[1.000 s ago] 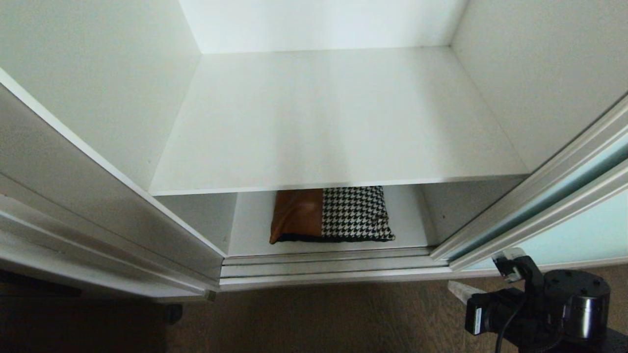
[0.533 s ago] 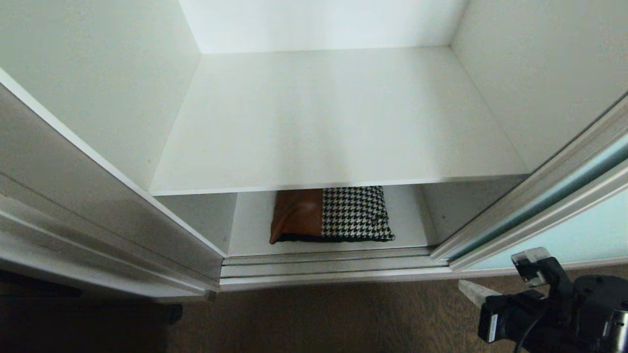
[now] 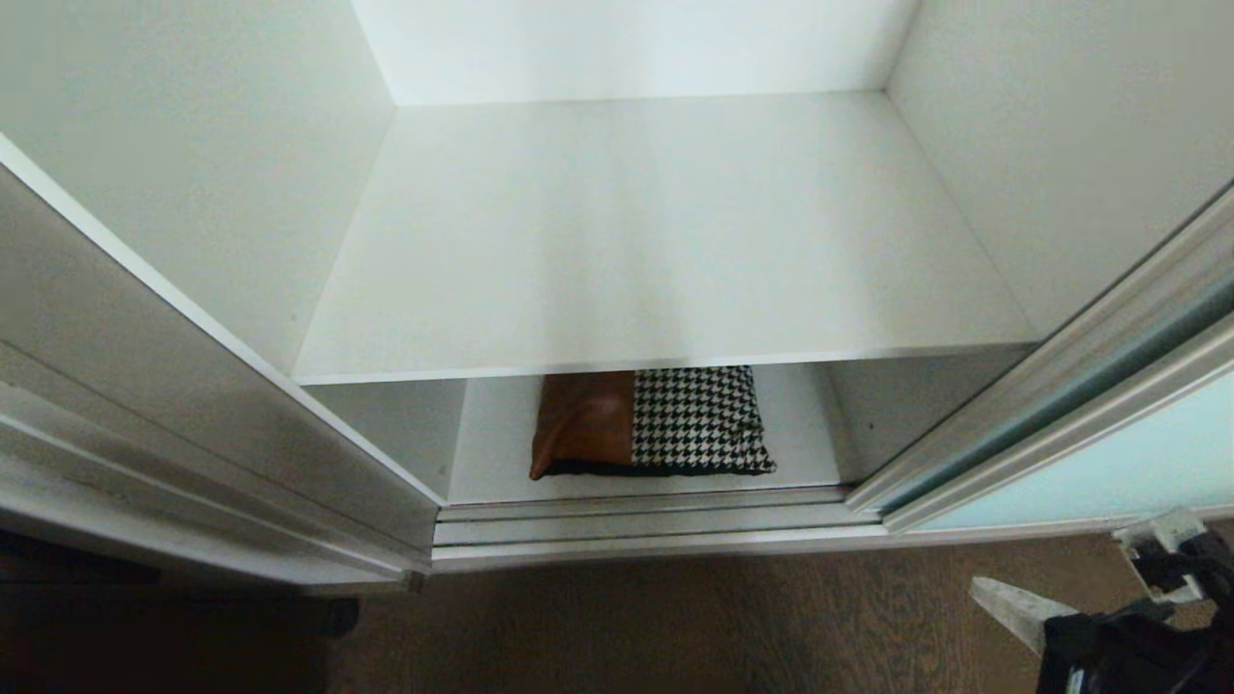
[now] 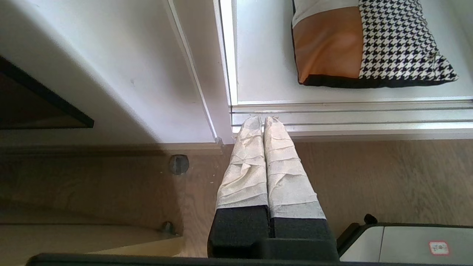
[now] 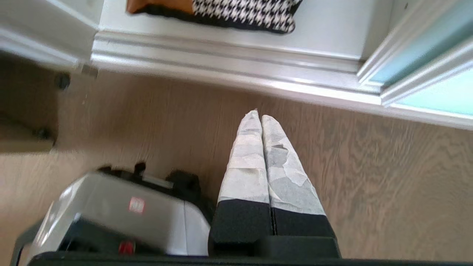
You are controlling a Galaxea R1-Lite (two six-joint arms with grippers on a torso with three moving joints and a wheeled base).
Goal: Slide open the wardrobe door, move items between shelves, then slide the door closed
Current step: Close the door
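Observation:
The wardrobe stands open. Its sliding door (image 3: pixel 1128 463) of frosted aqua glass is pushed to the right. A houndstooth cushion (image 3: pixel 656 422) with a tan patch lies on the bottom shelf (image 3: pixel 482 453), under the bare upper shelf (image 3: pixel 656 241). The cushion also shows in the left wrist view (image 4: pixel 369 44) and the right wrist view (image 5: pixel 229 11). My right gripper (image 3: pixel 983 590) hovers low over the floor at the lower right, shut and empty, with pale fingers (image 5: pixel 255 147) pressed together. My left gripper (image 4: pixel 263 120) is parked over the floor by the door track, shut and empty.
A silvery door track (image 3: pixel 636 530) runs along the wardrobe's front edge. White side panels (image 3: pixel 193 193) bound the compartment on the left. Wood floor (image 3: pixel 675 627) lies in front. My own base housing (image 5: pixel 111 214) shows beside the right gripper.
My right arm has drawn back toward the lower right edge of the head view. The cushion, shelves and door have not moved.

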